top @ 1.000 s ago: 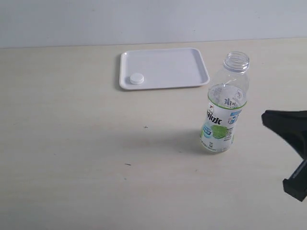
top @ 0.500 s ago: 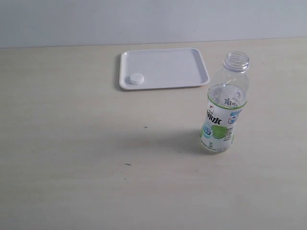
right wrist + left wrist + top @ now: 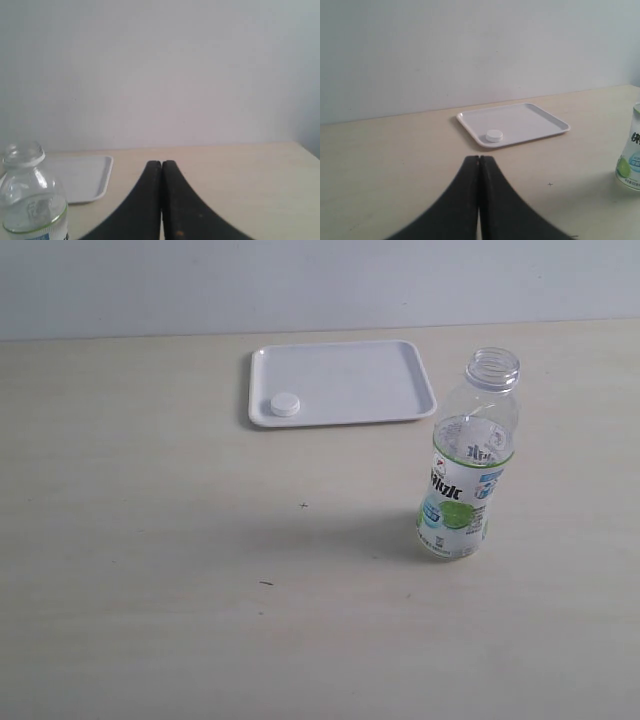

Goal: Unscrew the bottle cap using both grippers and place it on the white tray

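The clear bottle stands upright on the table with its threaded neck bare; its label is white, green and blue. It also shows in part as the bottle and the bottle in the wrist views. The white bottle cap lies on the white tray, in its near-left corner, also seen as the cap on the tray. Neither gripper appears in the exterior view. My left gripper is shut and empty, well short of the tray. My right gripper is shut and empty beside the bottle.
A pale wooden table fills the scene, with a plain white wall behind the tray. The tray's corner shows past the bottle in the right wrist view.
A second ago the right arm's black gripper showed at the exterior view's right edge; it has withdrawn out of that view. Bottle, cap and tray have not moved.
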Tool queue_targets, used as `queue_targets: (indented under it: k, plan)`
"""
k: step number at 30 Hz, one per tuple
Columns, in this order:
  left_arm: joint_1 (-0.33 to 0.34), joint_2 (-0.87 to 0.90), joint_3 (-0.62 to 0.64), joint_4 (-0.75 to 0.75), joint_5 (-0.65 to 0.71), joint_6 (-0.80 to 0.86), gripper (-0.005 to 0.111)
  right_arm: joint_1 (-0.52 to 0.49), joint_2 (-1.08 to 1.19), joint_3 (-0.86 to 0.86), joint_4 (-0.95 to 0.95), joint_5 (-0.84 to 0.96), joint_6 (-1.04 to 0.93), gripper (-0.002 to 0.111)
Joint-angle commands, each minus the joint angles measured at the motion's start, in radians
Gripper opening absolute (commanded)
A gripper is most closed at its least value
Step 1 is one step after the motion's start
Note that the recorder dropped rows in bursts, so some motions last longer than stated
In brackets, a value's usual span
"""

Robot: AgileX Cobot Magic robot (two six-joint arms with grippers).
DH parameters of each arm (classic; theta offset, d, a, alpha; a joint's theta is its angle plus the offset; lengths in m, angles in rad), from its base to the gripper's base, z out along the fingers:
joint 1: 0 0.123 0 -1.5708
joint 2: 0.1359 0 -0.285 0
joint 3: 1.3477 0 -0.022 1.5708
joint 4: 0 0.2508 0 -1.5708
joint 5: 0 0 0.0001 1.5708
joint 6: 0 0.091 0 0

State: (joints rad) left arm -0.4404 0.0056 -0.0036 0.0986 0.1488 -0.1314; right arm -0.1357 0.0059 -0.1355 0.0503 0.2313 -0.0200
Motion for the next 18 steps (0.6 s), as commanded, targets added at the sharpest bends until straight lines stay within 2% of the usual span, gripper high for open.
queue_targets:
  k: [1, 3, 5, 18]
  plan:
    - [0.003, -0.006, 0.004, -0.003, -0.001, -0.001, 0.000, -0.003, -0.006, 0.065, -0.021, 0.014, 0.020, 0.000]
    - [0.003, -0.006, 0.004, -0.003, -0.001, -0.001, 0.000, -0.003, -0.006, 0.113, -0.103, 0.019, 0.107, 0.000]
    - [0.003, -0.006, 0.004, -0.003, -0.001, -0.001, 0.000, -0.003, -0.006, 0.136, -0.137, 0.025, 0.099, 0.000]
    - [0.003, -0.006, 0.004, -0.003, -0.001, 0.000, 0.000, -0.003, -0.006, 0.136, -0.132, 0.051, 0.100, 0.000]
